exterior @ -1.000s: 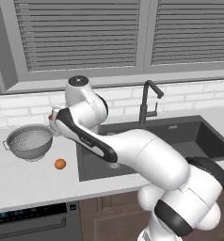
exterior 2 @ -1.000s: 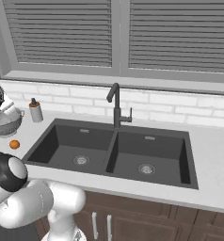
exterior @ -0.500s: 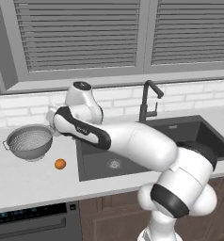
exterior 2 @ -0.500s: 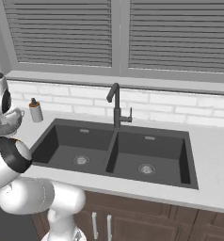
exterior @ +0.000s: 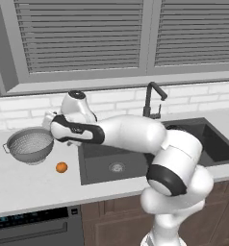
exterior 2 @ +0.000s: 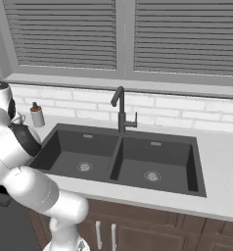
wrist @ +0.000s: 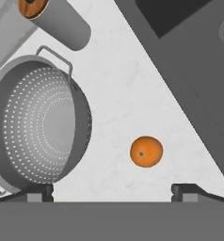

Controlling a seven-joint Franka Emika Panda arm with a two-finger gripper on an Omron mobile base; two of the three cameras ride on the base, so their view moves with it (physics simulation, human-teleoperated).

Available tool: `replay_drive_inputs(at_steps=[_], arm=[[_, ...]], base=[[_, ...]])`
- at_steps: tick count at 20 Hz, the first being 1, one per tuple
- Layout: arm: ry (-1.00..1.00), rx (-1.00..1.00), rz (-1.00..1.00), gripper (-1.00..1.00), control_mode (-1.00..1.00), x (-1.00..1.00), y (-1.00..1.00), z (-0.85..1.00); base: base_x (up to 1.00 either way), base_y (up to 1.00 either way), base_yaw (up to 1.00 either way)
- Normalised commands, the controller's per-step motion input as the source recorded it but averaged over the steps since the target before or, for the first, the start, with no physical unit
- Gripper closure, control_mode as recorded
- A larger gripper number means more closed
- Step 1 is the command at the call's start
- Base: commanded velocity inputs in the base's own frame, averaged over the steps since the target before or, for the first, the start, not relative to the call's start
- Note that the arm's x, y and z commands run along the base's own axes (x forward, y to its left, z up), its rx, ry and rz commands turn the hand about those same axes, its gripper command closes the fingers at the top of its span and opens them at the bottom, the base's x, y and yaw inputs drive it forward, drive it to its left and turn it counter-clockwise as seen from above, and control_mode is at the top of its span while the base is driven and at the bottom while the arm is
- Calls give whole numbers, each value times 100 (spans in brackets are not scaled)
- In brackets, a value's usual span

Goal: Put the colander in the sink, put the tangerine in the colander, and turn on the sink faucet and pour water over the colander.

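The claw (wrist: 112,190) is presented in the hand view with its two tips set wide apart and nothing held between them. It is positioned above the pale bench (wrist: 132,94), and the spread is judged to be kept in readiness for a rim or handle grasp.

Just beyond the tips, between them, the tangerine (wrist: 146,151) is seen resting on the bench, apart from everything else. In the left base view the same fruit (exterior: 61,166) is located near the bench's front, between the colander and the sink's left edge.

To one side of the tangerine, the colander (wrist: 36,127) is found standing upright on the bench with its bowl empty; a wire handle is directed toward the bottle. In the left base view it (exterior: 30,145) is placed left of the sink, near the claw end of the arm. The first step, moving it into the basin, is judged not yet done.

Past the colander, a grey bottle with a brown cap (wrist: 57,19) is seen close to the handle; contact cannot be determined.

The sink (exterior 2: 123,162) is recessed into the bench with both basins empty. At its rear, on the divider line, the sink faucet (exterior 2: 121,112) stands upright.
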Motion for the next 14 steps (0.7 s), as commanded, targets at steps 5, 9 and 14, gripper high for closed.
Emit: replay_drive_inputs(at_steps=[5, 9, 14], arm=[[0, -3, 0, -100, -100, 38, 29, -24], [2, -2, 0, -100, -100, 36, 24, -29], [7, 0, 0, -100, -100, 32, 13, -30]], base=[[0, 0, 0], [0, 0, 0], [0, 0, 0]])
